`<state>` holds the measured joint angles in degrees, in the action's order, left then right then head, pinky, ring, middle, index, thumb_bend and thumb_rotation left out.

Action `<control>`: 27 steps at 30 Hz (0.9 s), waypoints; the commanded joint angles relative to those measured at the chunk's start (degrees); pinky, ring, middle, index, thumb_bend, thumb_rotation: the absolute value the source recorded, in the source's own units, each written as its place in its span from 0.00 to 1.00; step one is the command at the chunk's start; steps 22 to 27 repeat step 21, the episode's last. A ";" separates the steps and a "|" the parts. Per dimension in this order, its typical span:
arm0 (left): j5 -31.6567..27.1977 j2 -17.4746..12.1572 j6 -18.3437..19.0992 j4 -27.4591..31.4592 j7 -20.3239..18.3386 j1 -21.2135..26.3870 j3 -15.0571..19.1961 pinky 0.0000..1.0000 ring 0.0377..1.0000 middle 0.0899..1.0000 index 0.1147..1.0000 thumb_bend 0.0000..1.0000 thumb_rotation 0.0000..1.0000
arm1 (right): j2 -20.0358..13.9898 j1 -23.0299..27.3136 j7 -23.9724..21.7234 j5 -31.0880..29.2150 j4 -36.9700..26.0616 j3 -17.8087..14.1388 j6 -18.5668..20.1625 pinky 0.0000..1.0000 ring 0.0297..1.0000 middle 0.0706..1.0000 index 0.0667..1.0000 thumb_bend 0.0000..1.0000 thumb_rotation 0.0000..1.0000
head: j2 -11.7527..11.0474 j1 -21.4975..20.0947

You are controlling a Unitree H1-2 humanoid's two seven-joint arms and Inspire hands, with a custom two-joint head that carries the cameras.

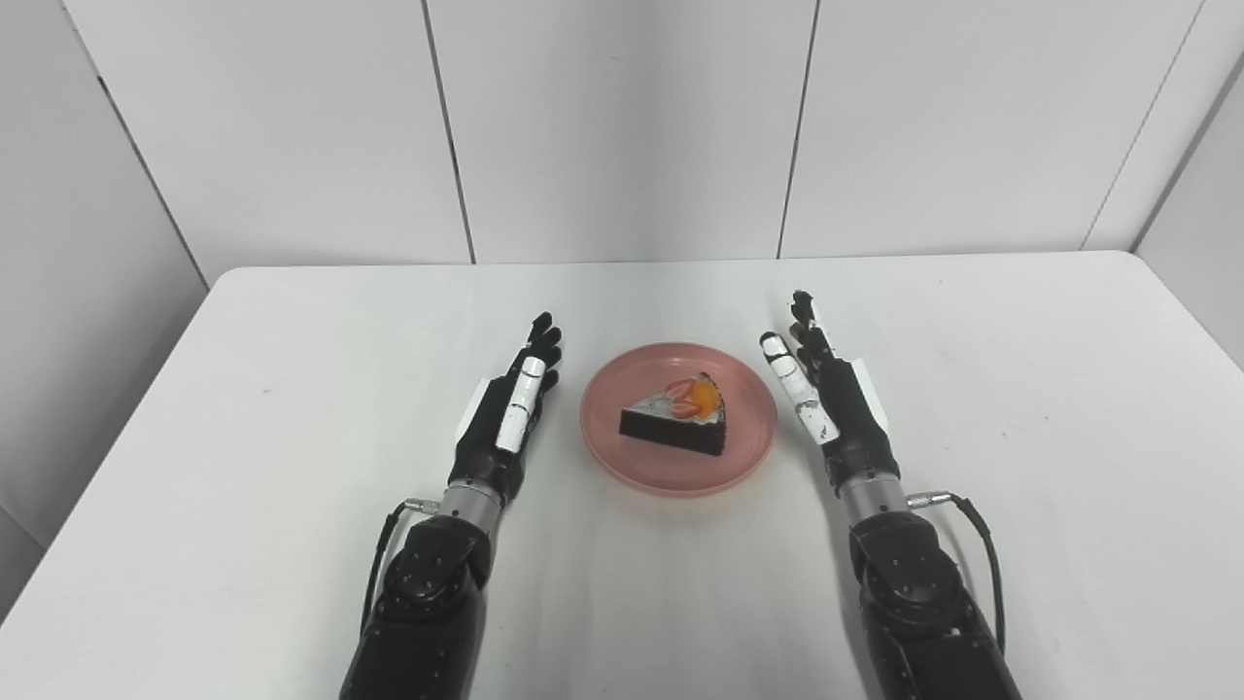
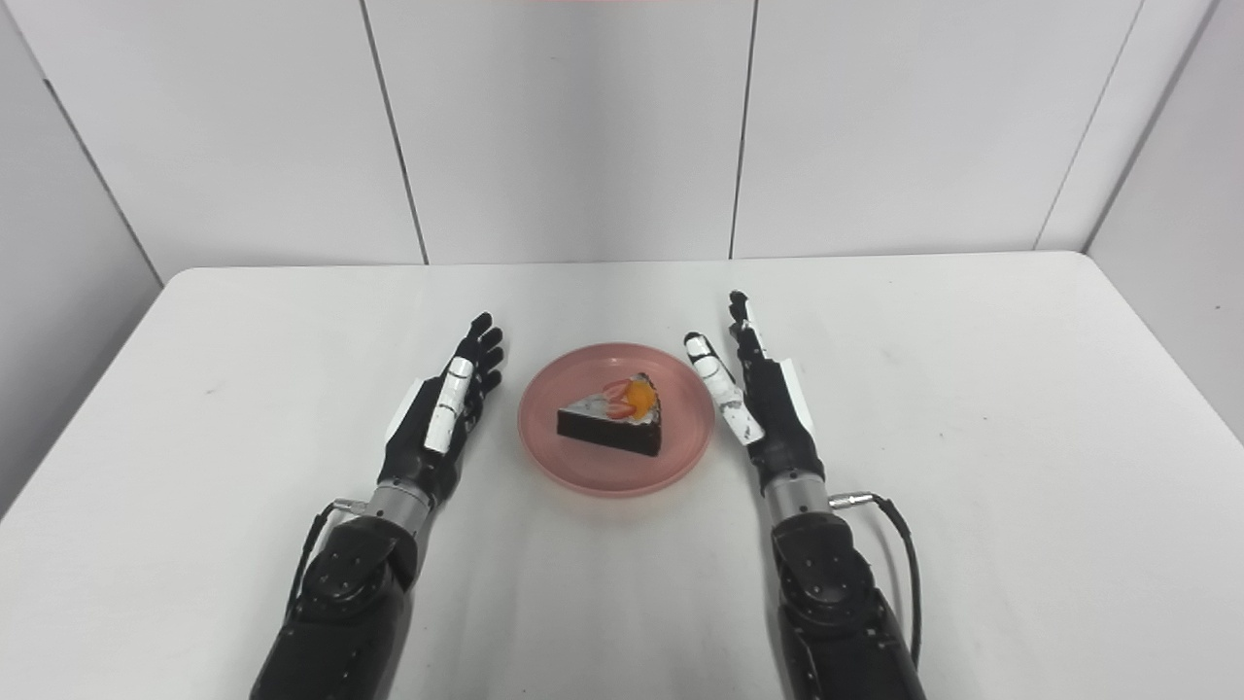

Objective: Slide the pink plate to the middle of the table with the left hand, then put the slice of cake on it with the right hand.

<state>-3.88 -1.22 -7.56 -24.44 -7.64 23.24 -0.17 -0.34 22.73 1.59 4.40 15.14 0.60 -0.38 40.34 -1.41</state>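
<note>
A pink plate [image 1: 622, 457] sits at the middle of the white table [image 1: 292, 321]. A dark chocolate cake slice [image 1: 677, 415] with white icing and orange and red fruit on top lies on the plate. My left hand [image 1: 510, 413] is open with fingers stretched out, resting just left of the plate and apart from it. My right hand [image 1: 826, 389] is open with fingers stretched out, just right of the plate and apart from it. Both hands hold nothing.
White wall panels [image 1: 622, 126] stand behind the table's far edge. The table's left edge [image 1: 107, 428] drops off beside my left arm, and a cable loops by my right wrist [image 1: 972, 515].
</note>
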 commanded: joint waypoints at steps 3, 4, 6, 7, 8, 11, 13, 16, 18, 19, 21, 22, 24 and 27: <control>0.13 -0.07 -1.68 0.79 0.38 2.06 0.05 1.00 1.00 1.00 1.00 0.64 1.00 | 0.25 3.00 -2.11 -5.40 -1.94 -1.98 2.50 1.00 1.00 1.00 1.00 0.56 0.90 | 0.08 0.27; 0.33 -0.12 -1.73 0.70 0.39 2.10 -0.07 1.00 1.00 1.00 1.00 0.64 1.00 | 0.18 3.04 -2.25 -5.99 -1.99 -2.19 3.17 1.00 1.00 1.00 1.00 0.57 0.91 | 0.08 0.27; 0.58 -0.05 -2.00 0.53 0.51 2.09 -0.21 1.00 1.00 1.00 1.00 0.64 1.00 | 0.26 3.02 -2.55 -7.77 -2.55 -2.94 4.60 1.00 1.00 1.00 1.00 0.53 0.95 | 0.12 0.40; 0.63 0.06 -1.90 0.57 0.68 2.09 -0.18 1.00 1.00 1.00 1.00 0.64 1.00 | 0.28 2.98 -2.79 -8.80 -2.95 -3.35 5.78 1.00 1.00 1.00 1.00 0.53 0.95 | 0.14 0.41; 0.72 0.12 -1.73 0.58 0.81 2.12 -0.22 1.00 1.00 1.00 1.00 0.65 1.00 | 0.22 2.96 -3.01 -9.67 -3.25 -3.68 6.93 1.00 1.00 1.00 1.00 0.53 0.96 | 0.18 0.43; 1.39 0.10 -1.41 0.60 1.25 2.19 -0.55 1.00 1.00 1.00 1.00 0.67 1.00 | -0.03 2.96 -4.11 -12.87 -3.84 -4.75 10.67 1.00 1.00 1.00 1.00 0.57 0.91 | 0.11 0.47; 1.57 0.35 -1.59 0.65 1.61 2.18 -0.60 1.00 1.00 1.00 1.00 0.66 1.00 | -0.25 2.93 -4.87 -14.74 -4.50 -5.31 13.11 1.00 1.00 1.00 1.00 0.59 0.86 | 0.10 0.66; 2.22 0.60 -1.75 0.32 2.34 2.28 -0.68 1.00 1.00 1.00 1.00 0.68 1.00 | -0.80 2.55 -4.85 -14.75 -5.84 -5.05 14.38 1.00 0.99 1.00 1.00 0.58 0.84 | 0.22 0.79; 2.45 0.80 -2.18 0.01 2.79 2.41 -0.77 1.00 1.00 1.00 1.00 0.68 1.00 | -1.00 2.23 -4.74 -14.40 -6.33 -4.86 14.19 1.00 0.99 1.00 1.00 0.57 0.84 | 0.21 1.01; 2.45 0.92 -2.28 -0.02 2.96 2.44 -0.77 1.00 1.00 1.00 1.00 0.68 1.00 | -1.17 2.10 -4.83 -14.18 -6.51 -4.66 14.09 1.00 0.99 1.00 1.00 0.57 0.85 | 0.28 1.18; 2.51 1.04 -2.02 0.14 3.16 2.45 -0.82 1.00 1.00 1.00 1.00 0.68 1.00 | -1.54 1.70 -4.98 -13.65 -7.25 -4.18 14.17 1.00 0.99 1.00 1.00 0.55 0.87 | 0.34 1.44; 2.51 1.04 -2.02 0.14 3.16 2.45 -0.82 1.00 1.00 1.00 1.00 0.68 1.00 | -1.54 1.70 -4.98 -13.65 -7.25 -4.18 14.17 1.00 0.99 1.00 1.00 0.55 0.87 | 0.34 1.44; 2.51 1.04 -2.02 0.14 3.16 2.45 -0.82 1.00 1.00 1.00 1.00 0.68 1.00 | -1.54 1.70 -4.98 -13.65 -7.25 -4.18 14.17 1.00 0.99 1.00 1.00 0.55 0.87 | 0.34 1.44; 2.51 1.04 -2.02 0.14 3.16 2.45 -0.82 1.00 1.00 1.00 1.00 0.68 1.00 | -1.54 1.70 -4.98 -13.65 -7.25 -4.18 14.17 1.00 0.99 1.00 1.00 0.55 0.87 | 0.34 1.44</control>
